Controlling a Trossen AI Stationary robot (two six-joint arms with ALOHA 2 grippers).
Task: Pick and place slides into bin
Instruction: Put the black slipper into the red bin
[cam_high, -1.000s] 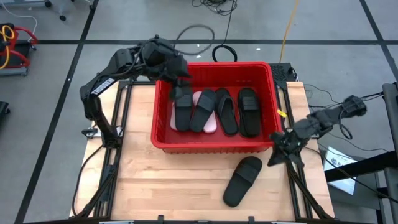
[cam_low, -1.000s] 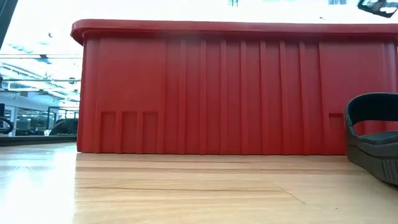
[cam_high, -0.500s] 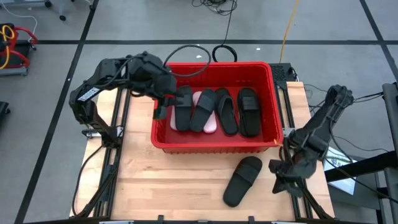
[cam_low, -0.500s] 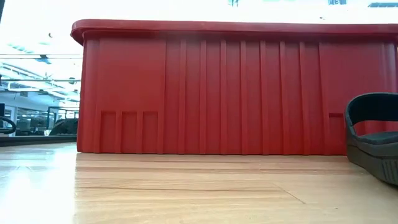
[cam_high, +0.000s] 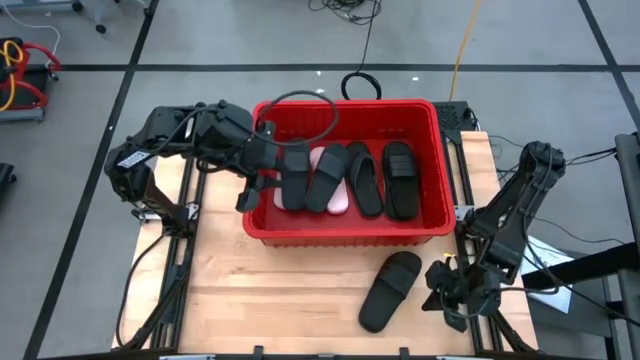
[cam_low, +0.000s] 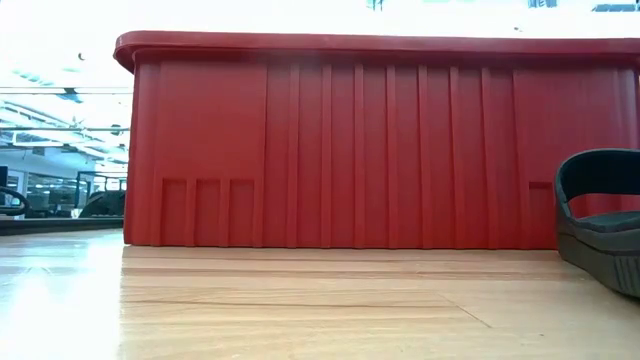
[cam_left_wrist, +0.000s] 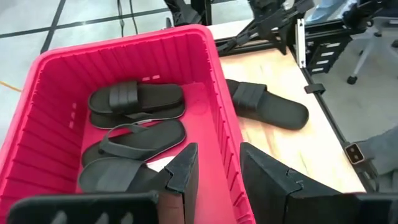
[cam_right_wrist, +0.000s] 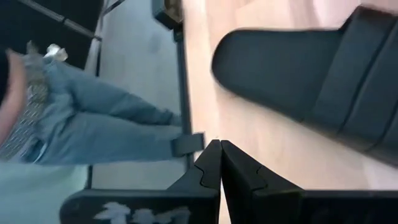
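High view first: red bin (cam_high: 345, 232) sitting at the middle of the table's far half, with several black slides (cam_high: 400, 180) and a pale pink one (cam_high: 336, 200) already lying flat inside. One black slide (cam_high: 390, 290) left outside on the bare table (cam_high: 260, 290), between the bin's near wall and the table's near edge, toward the right side, sole down and strap up.

Left gripper (cam_high: 258, 185) hovering at the bin's left rim, fingers (cam_left_wrist: 183, 171) parted and holding nothing, as seen in the left wrist view. Right gripper (cam_high: 443, 290) low beside the table's right edge, just beside the outside slide but not touching it; fingers (cam_right_wrist: 211, 165) pressed together, empty.

Judged by looks: matte foam or rubber, so light, somewhat flexible, not fragile and fairly grippy rather than slick. Sole too wide and flat for an easy pinch across. Best hold probably the wide strap (cam_right_wrist: 364, 74), one finger slipped under its arch and one on top, or else the sole's thin side edge. Likely to dangle and swing from the strap once lifted, so worth carrying well clear of the bin's thick rim.
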